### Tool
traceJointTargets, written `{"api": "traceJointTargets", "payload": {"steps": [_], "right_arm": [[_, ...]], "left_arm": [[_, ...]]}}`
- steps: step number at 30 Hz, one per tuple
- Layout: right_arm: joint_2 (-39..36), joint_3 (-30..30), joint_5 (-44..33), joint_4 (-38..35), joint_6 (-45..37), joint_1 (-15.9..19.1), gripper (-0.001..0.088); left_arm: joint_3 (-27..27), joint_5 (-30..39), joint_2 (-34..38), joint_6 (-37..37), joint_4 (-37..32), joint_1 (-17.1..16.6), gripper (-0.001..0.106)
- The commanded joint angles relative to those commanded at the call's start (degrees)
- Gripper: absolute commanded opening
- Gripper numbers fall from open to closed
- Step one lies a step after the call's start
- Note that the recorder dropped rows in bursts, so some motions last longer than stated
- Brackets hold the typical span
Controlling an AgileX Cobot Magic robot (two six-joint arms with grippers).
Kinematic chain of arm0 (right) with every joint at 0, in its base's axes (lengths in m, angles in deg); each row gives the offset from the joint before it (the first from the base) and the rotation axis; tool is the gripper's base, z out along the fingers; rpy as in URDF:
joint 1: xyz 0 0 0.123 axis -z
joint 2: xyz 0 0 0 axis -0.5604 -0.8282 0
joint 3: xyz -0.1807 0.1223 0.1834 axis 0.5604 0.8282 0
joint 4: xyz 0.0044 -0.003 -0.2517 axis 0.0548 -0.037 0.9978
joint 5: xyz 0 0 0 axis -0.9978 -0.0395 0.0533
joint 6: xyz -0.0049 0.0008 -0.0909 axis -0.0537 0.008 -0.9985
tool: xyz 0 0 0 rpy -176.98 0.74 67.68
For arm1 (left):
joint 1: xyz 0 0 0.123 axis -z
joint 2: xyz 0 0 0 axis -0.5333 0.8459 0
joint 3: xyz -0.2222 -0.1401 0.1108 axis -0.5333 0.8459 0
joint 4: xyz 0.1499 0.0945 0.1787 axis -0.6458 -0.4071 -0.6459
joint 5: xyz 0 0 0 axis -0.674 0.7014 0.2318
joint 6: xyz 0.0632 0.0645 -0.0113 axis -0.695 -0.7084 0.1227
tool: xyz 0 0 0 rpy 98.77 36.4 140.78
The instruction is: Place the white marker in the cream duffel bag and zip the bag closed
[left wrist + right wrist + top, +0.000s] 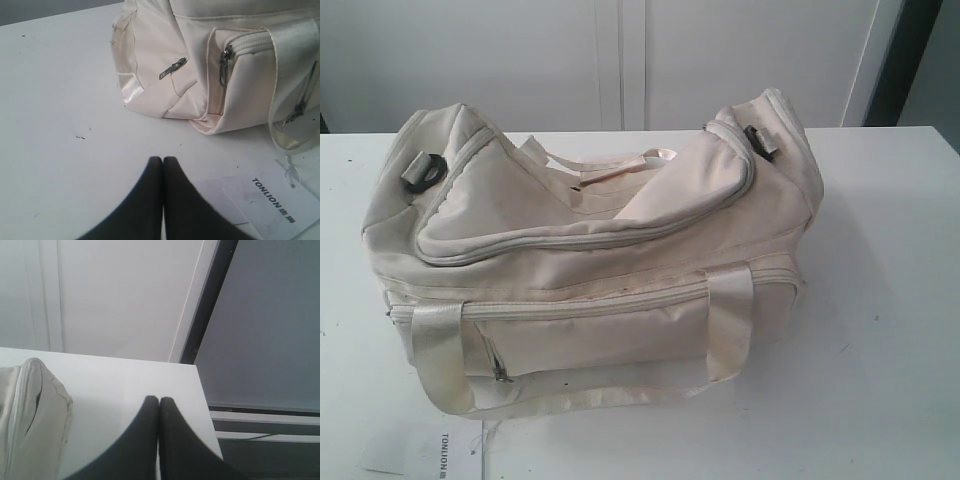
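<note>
A white table (880, 300), pale cabinet doors (620, 60) behind. The cream duffel bag (600, 270) lies just ahead of the left gripper (163, 160), jaws pressed together, empty; right gripper (159, 400) likewise, bag alongside. The white marker is unseen: find it before opening jaws.

cream duffel bag (200, 75): running off the top and right edges, left wrist view
paper tag (410, 455): being cropped by the bottom edge, exterior view
</note>
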Motion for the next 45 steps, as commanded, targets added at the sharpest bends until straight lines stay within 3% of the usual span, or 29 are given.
{"api": "traceJointTargets", "payload": {"steps": [10, 14, 21, 32, 45], "right_arm": [[10.4, 8.5, -0.3, -0.1, 0.1, 0.0, 0.0], [14.7, 12.5, -0.2, 0.0, 4.3, 0.0, 0.0], [26.4, 22.7, -0.6, -0.4, 6.1, 0.0, 0.0], [38.2, 36.4, -0.9, -2.6, 6.1, 0.0, 0.0], [43.5, 43.9, 0.3, -2.9, 6.0, 0.0, 0.0]], "left_arm": [[0.0, 0.0, 0.0, 0.0, 0.0, 0.0, 0.0], [0.0, 0.0, 0.0, 0.0, 0.0, 0.0, 0.0], [0.0, 0.0, 0.0, 0.0, 0.0, 0.0, 0.0], [0.0, 0.0, 0.0, 0.0, 0.0, 0.0, 0.0], [0.0, 0.0, 0.0, 0.0, 0.0, 0.0, 0.0]]}}
